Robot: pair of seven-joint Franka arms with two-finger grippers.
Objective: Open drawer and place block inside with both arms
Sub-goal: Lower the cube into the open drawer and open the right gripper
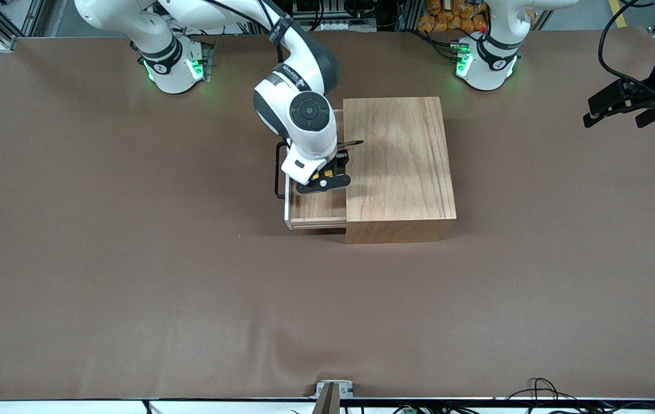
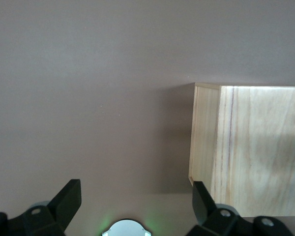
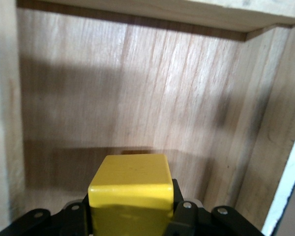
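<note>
The brown surface [image 1: 131, 276] carries a plain wooden box [image 1: 399, 167] near its middle, a little toward the robots' bases. The part of it nearest the front camera is its short end wall, and just beside that wall, on the side toward the right arm's end of the surface, the drawer [image 1: 318, 210] stands pulled out. Its white front edge faces the right arm's end, and the black wire handle [image 1: 277, 171] loops out from that edge.

The right gripper [image 1: 327, 178] hangs over the open drawer, its fingers pinching the yellow block [image 1: 324, 173]. In the right wrist view the block [image 3: 131, 193] sits clamped between the black fingers [image 3: 179, 216], with the light wood floor of the drawer [image 3: 128, 98] right under it and the drawer's side walls around it. Whether the block touches the floor cannot be told.

Farther from the front camera, the right arm [image 1: 298, 86] bends down from its green-lit base.

The left arm waits, its gripper [image 1: 620, 109] held up over the bare surface toward the left arm's end, well apart from the box. In the left wrist view its fingers [image 2: 69, 199] are spread wide with nothing between them, and a corner of the box [image 2: 250, 147] shows below.
</note>
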